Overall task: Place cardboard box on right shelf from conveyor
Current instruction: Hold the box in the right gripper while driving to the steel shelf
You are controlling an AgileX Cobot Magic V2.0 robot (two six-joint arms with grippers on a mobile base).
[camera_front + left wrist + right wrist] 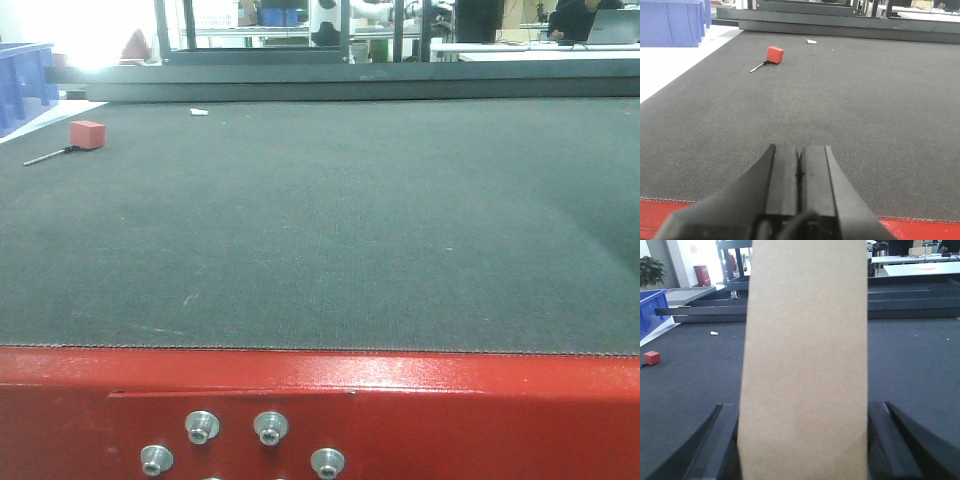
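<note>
The cardboard box [805,340] stood between the fingers of the right gripper [802,407], filling the middle of the right wrist view. Its long axis ran straight up and down that view, with a plain tan face turned flat to the camera and its top past the upper edge. A dark finger [720,440] lay against each side of it, so the gripper was clamped on the box. The lower end was hidden, and I could not tell whether it touched the belt or hung above it.

Behind and on both sides of it spread the conveyor [330,230], its dark textured belt running away to a raised dark rail [350,85] at the far end. Well off to the left lay a small red block [88,133] with a thin metal rod [45,156] touching its near side, and farther back a small white scrap [199,112]. A blue bin [20,85] stood off the belt's left edge.

The left gripper [800,170] had its fingers pressed together on nothing, just over the belt's near edge.

That near edge was a glossy red frame [450,400] with silver bolts [270,427]. From there to the far rail, the middle and right of the belt lay open, with tables and people beyond.
</note>
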